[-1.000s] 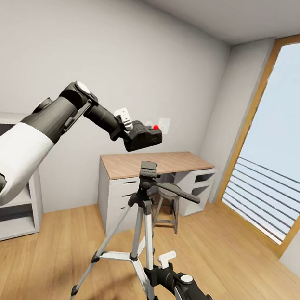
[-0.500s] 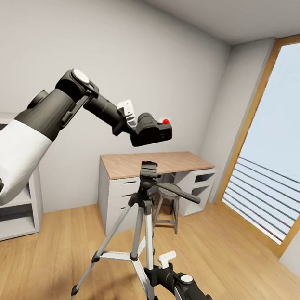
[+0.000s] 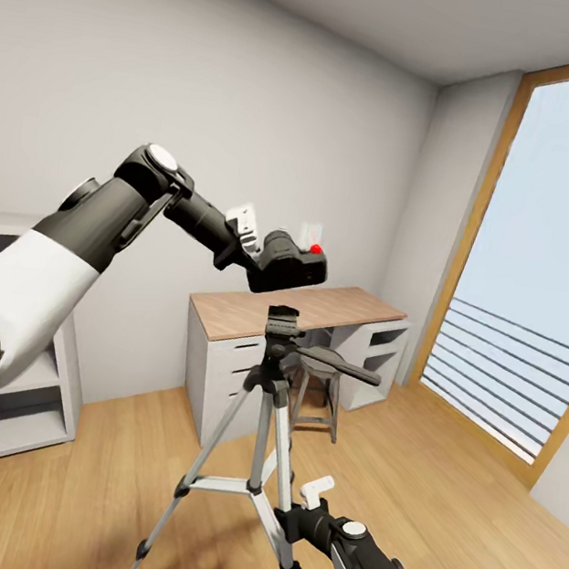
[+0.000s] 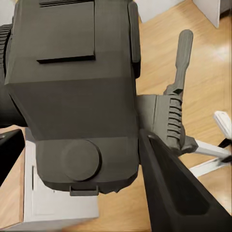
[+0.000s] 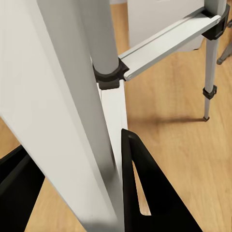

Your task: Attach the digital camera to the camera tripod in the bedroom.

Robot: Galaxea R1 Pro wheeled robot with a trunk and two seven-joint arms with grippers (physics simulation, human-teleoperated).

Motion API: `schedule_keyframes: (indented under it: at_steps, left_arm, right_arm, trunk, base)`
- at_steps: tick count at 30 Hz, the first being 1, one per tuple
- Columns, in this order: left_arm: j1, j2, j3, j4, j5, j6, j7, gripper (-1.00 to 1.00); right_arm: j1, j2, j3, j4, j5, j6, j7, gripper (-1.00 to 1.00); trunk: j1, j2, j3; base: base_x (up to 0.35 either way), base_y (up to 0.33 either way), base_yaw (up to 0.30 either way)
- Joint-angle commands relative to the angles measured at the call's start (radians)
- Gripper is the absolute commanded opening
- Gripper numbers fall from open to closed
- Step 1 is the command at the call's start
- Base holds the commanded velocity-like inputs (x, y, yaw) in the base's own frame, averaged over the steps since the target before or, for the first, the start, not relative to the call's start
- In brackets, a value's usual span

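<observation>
The black digital camera with its red button hangs in the air just above the black head of the camera tripod, a small gap between them. My left gripper is shut on the camera's body. In the left wrist view the camera sits between the two dark fingers, and the tripod head with its pan handle shows beside it, lower down. My right gripper is shut on a silver tripod leg low down, near the brace.
A wood-topped grey desk with a stool stands against the far wall behind the tripod. A white cube shelf is at the left. The tall wood-framed window fills the right side. Light plank floor surrounds the tripod.
My left arm carried the camera to the right, first up, then back down closer to the tripod head. The right arm and tripod have not moved.
</observation>
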Motion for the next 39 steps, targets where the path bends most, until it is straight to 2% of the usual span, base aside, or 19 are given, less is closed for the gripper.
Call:
schedule_keyframes:
  at_steps: [1, 3, 4, 6, 17, 22, 25, 29, 34, 39]
  left_arm:
    - [-0.001, 0.002, -0.016, 0.001, 0.002, 0.004, -0.013, -1.0]
    - [-0.001, 0.003, -0.026, 0.003, 0.014, 0.003, -0.024, -1.0]
    - [-0.001, 0.005, -0.036, 0.005, 0.036, 0.002, -0.042, -1.0]
    - [-0.001, 0.007, -0.04, 0.006, 0.044, 0.002, -0.047, -1.0]
    - [-0.001, 0.016, -0.046, 0.005, 0.052, 0.0, -0.054, -1.0]
    - [-0.001, 0.037, -0.05, -0.002, 0.054, -0.001, -0.056, -1.0]
    - [-0.001, 0.066, -0.083, -0.008, 0.056, -0.003, -0.057, -1.0]
    - [-0.001, 0.082, -0.127, -0.009, 0.056, -0.003, -0.058, -1.0]
    - [-0.001, 0.089, -0.151, -0.015, 0.058, -0.001, -0.073, -1.0]
    - [-0.001, 0.091, -0.155, -0.017, 0.059, 0.0, -0.081, -1.0]
  right_arm:
    - [-0.001, 0.0, 0.002, -0.002, 0.015, 0.002, -0.005, -1.0]
    - [-0.001, 0.0, 0.002, -0.002, 0.015, 0.001, -0.005, -1.0]
    - [-0.001, 0.0, 0.002, -0.002, 0.015, 0.001, -0.005, -1.0]
    - [-0.001, -0.001, 0.002, -0.002, 0.015, 0.002, -0.005, -1.0]
    - [-0.001, -0.001, 0.002, -0.002, 0.015, 0.002, -0.005, -1.0]
    - [-0.001, -0.001, 0.002, -0.002, 0.015, 0.002, -0.006, -1.0]
    - [-0.001, -0.001, 0.002, -0.002, 0.015, 0.001, -0.006, -1.0]
    - [-0.001, -0.001, 0.002, -0.002, 0.015, 0.001, -0.006, -1.0]
    - [-0.001, -0.001, 0.002, -0.002, 0.015, 0.001, -0.006, -1.0]
    - [-0.001, -0.001, 0.002, -0.002, 0.015, 0.001, -0.007, -1.0]
  trunk:
    - [0.0, -0.002, -0.002]
    - [0.0, -0.002, -0.002]
    - [0.0, -0.002, -0.002]
    - [0.0, -0.002, -0.002]
    - [0.0, -0.002, -0.002]
    - [0.0, -0.002, -0.002]
    - [0.0, -0.002, -0.002]
    - [0.0, -0.002, -0.002]
    - [0.0, -0.002, -0.002]
    - [0.0, -0.002, -0.002]
  base:
    - [0.0, 0.0, 0.0]
    - [0.0, 0.0, 0.0]
    - [0.0, 0.0, 0.0]
    - [0.0, 0.0, 0.0]
    - [0.0, 0.0, 0.0]
    - [0.0, 0.0, 0.0]
    - [0.0, 0.0, 0.0]
    - [0.0, 0.0, 0.0]
    - [0.0, 0.0, 0.0]
    - [0.0, 0.0, 0.0]
